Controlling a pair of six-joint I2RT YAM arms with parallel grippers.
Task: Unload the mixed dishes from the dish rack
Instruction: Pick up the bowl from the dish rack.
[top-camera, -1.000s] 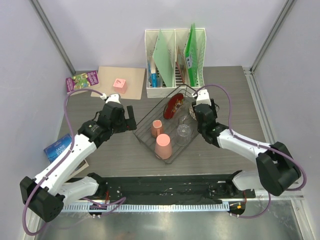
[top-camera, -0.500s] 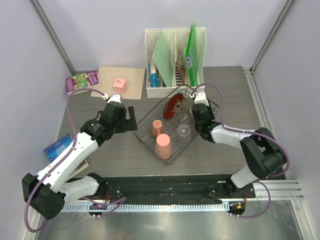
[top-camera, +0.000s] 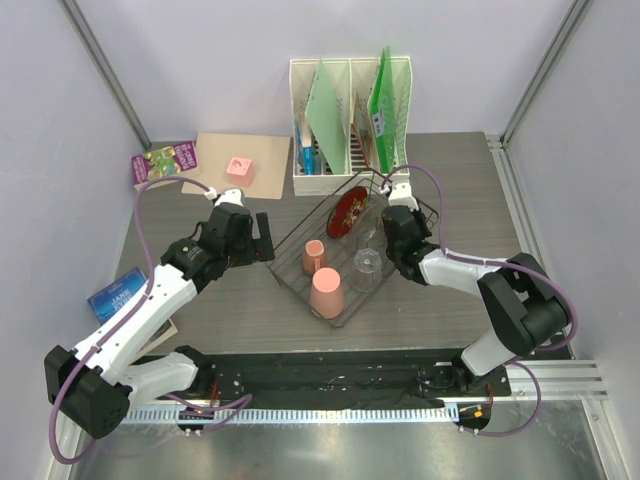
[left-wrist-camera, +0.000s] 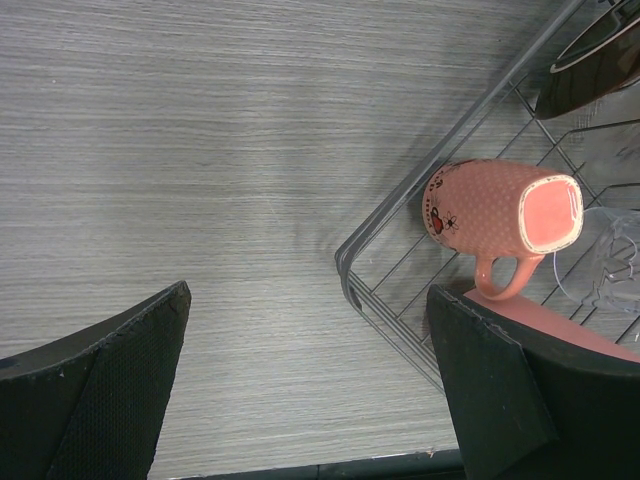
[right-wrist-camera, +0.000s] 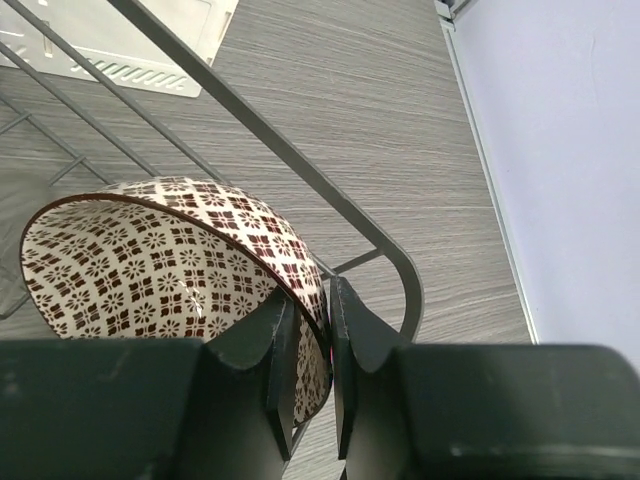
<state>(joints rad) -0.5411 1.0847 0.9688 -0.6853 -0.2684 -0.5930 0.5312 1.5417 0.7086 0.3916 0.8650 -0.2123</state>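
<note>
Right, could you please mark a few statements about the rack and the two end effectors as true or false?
1. The left end effector is open and empty. True.
2. The right end effector pinches a pink cup. False: it grips the rim of a patterned bowl.
3. The red plate is in the rack. True.
4. The glass stands out on the table. False: it is inside the rack.
5. The file holder is at the table's near edge. False: it stands at the far edge.
</note>
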